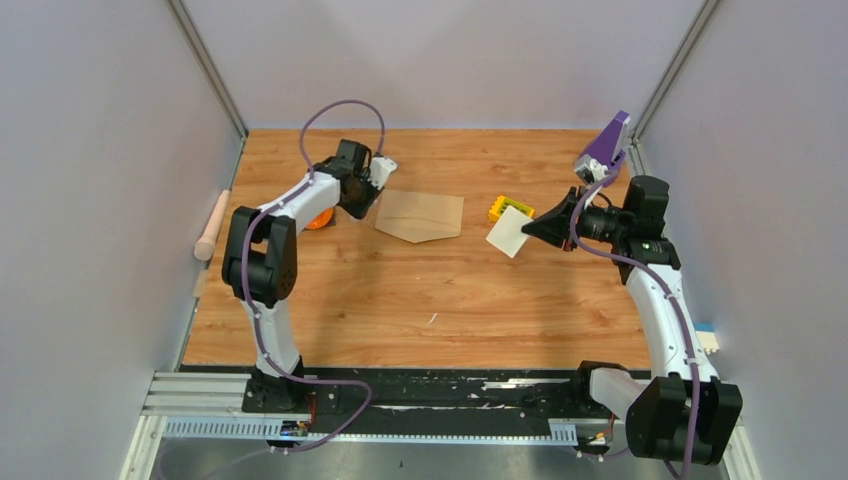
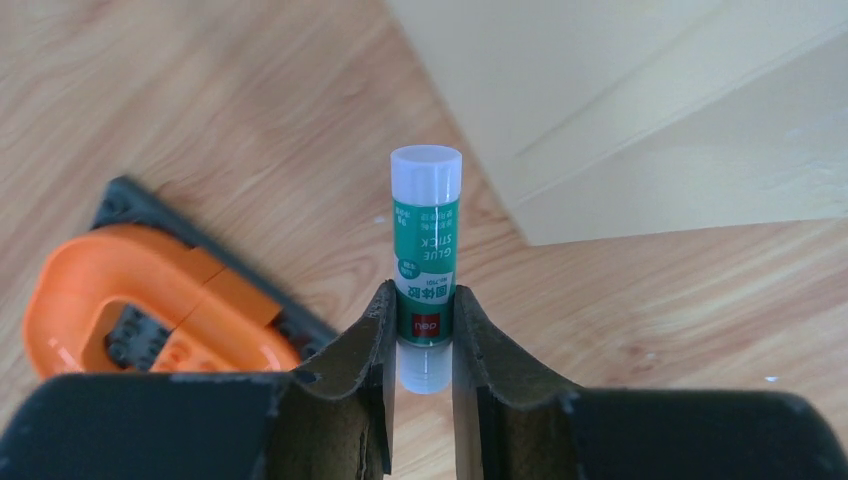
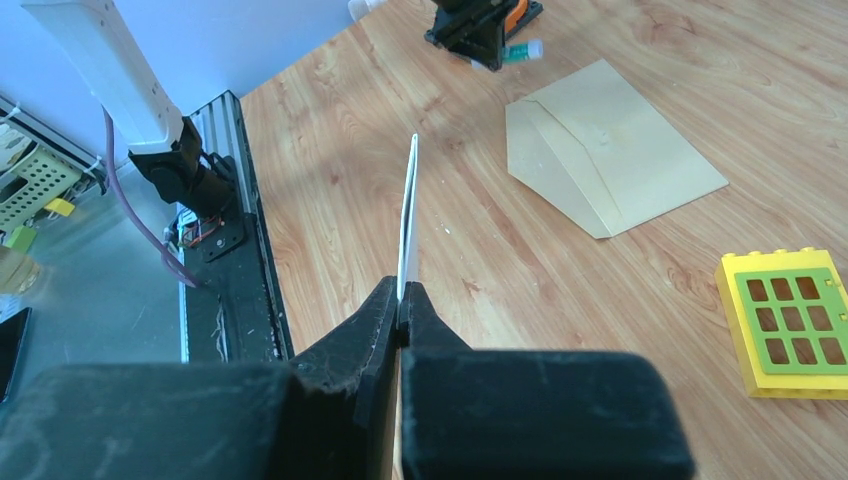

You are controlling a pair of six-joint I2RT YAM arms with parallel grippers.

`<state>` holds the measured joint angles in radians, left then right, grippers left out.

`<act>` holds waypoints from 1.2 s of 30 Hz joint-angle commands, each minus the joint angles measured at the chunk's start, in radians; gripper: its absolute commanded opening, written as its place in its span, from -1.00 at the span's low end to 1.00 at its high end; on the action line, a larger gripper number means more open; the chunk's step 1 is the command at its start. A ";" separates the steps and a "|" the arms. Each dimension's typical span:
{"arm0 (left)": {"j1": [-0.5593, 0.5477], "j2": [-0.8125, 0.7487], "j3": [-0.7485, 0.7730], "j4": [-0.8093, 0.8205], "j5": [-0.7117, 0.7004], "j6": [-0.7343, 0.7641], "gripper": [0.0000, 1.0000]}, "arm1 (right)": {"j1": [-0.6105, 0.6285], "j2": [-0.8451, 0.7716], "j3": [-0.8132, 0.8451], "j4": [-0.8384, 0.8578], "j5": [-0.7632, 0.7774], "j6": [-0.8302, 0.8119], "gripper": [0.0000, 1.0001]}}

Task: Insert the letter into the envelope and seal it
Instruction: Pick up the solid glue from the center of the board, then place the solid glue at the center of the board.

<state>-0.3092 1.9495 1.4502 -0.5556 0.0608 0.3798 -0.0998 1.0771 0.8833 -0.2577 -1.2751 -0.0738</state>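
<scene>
Clamping a glue stick [image 2: 426, 240], left gripper [image 2: 425, 296], stick seemingly hidden overhead; right gripper [image 3: 400, 292] pinching letter [image 3: 408, 200] edge-on; envelope [image 1: 421, 215] flat

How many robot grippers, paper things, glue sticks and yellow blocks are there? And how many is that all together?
Grippers: 2, the left gripper and the right gripper
Paper things: 2, the envelope and the letter
Glue sticks: 1, the glue stick
Yellow blocks: 1, the yellow block
Total: 6
</scene>
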 commanded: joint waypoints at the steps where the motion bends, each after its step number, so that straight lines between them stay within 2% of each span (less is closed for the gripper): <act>1: 0.057 -0.047 0.000 0.038 -0.041 -0.064 -0.66 | -0.005 -0.003 -0.001 -0.008 -0.033 -0.023 -1.00; 12: 0.074 0.052 0.013 0.050 -0.095 -0.126 -0.63 | -0.005 0.004 -0.002 -0.010 -0.033 -0.023 -1.00; 20: 0.077 0.088 0.020 0.029 -0.094 -0.135 -0.50 | -0.005 0.008 -0.002 -0.010 -0.035 -0.023 -1.00; 22: 0.079 0.087 0.021 0.028 -0.095 -0.136 -0.43 | -0.005 0.009 -0.001 -0.009 -0.036 -0.023 -1.00; 26: 0.083 0.070 0.022 0.028 -0.096 -0.137 0.10 | -0.006 0.009 -0.001 -0.009 -0.038 -0.023 -1.00; 28: 0.084 0.056 0.022 0.028 -0.094 -0.135 0.28 | -0.006 0.011 -0.001 -0.010 -0.038 -0.023 -1.00; 30: 0.085 0.041 0.027 0.027 -0.092 -0.133 0.41 | -0.005 0.009 -0.002 -0.010 -0.038 -0.023 -1.00; 35: 0.086 -0.004 0.043 0.029 -0.085 -0.117 0.55 | -0.005 0.009 -0.001 -0.012 -0.040 -0.023 -1.00; 36: 0.085 -0.011 0.044 0.032 -0.076 -0.114 0.63 | -0.005 0.009 -0.001 -0.011 -0.040 -0.023 -1.00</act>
<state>-0.2272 2.0232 1.4544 -0.5304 -0.0364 0.2600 -0.0998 1.0878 0.8829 -0.2729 -1.2846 -0.0746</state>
